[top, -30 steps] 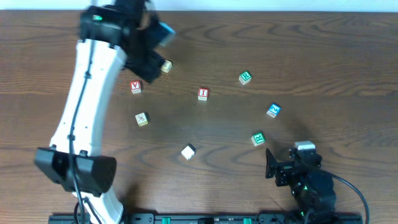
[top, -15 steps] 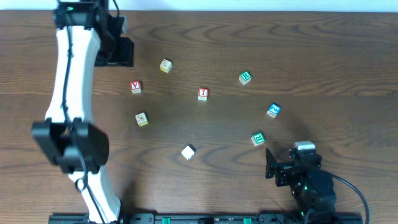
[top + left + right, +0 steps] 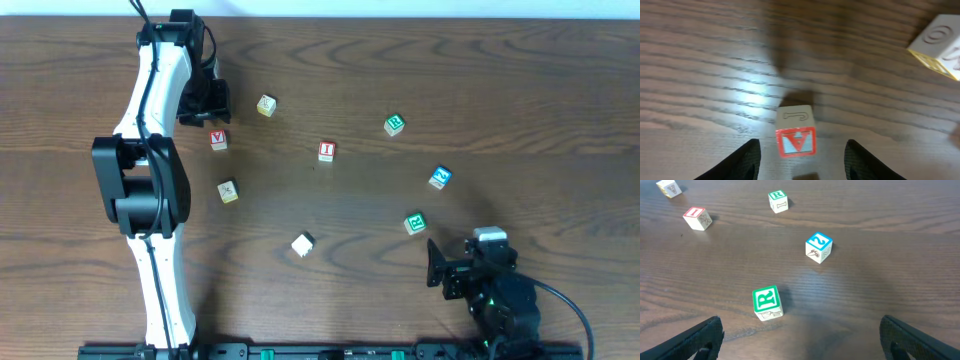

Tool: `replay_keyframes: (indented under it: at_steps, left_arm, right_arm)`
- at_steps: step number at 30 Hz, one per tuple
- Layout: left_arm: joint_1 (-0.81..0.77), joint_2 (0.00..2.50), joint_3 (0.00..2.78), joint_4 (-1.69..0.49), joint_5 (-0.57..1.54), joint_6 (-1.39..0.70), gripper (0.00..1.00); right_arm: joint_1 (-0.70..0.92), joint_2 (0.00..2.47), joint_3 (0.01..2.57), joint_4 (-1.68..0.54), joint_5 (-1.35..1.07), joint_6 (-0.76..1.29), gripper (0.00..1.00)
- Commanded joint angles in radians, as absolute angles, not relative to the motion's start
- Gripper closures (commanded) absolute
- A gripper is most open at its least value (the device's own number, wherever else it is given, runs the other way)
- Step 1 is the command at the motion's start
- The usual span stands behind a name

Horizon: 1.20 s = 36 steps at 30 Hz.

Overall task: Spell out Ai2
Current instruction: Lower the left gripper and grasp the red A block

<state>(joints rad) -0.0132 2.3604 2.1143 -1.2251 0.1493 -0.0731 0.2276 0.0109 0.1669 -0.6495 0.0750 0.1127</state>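
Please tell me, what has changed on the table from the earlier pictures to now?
The left gripper swung away from the far yellow-marked block and now sits by the red A block, fingers part open above it, not gripping. Nothing was picked up or released. All blocks and the right gripper stayed in place.

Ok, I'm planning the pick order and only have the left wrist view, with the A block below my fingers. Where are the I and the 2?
Observer: The I block stands alone, off the A block toward the right arm's side.
Operator: And the 2?
Observer: The 2 block is farther that way; a green R block lies nearer the open right gripper than it does.
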Motion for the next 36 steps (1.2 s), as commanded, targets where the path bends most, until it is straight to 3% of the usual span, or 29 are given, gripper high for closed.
replay_keyframes:
  at_steps: [1,3,5,19,21,25,34,36]
  left_arm:
    - [-0.012,2.371,2.105,-1.226,0.100,-0.128,0.44]
    - [-0.012,2.371,2.104,-1.229,0.096,-0.129,0.43]
    - [-0.012,2.371,2.100,-1.226,0.097,-0.139,0.35]
    - [-0.022,2.371,1.940,-1.119,0.172,-0.105,0.41]
    - [-0.025,2.371,1.937,-1.115,0.170,-0.105,0.46]
    - [-0.027,2.371,1.934,-1.105,0.164,-0.105,0.71]
    - [-0.027,2.371,1.934,-1.102,0.139,-0.026,0.73]
    - [-0.027,2.371,1.934,-1.103,0.138,0.029,0.77]
  right_arm:
    - [0.213,0.006,0.156,-0.651,0.067,0.099,0.01]
    - [0.213,0.006,0.156,-0.651,0.067,0.099,0.01]
    - [0.213,0.006,0.156,-0.651,0.067,0.099,0.01]
    - [0.213,0.006,0.156,-0.651,0.067,0.099,0.01]
    - [0.213,0.006,0.156,-0.651,0.067,0.099,0.01]
    - [0.213,0.006,0.156,-0.651,0.067,0.100,0.01]
    - [0.213,0.006,0.156,-0.651,0.067,0.100,0.00]
    - [0.213,0.006,0.156,-0.651,0.067,0.099,0.01]
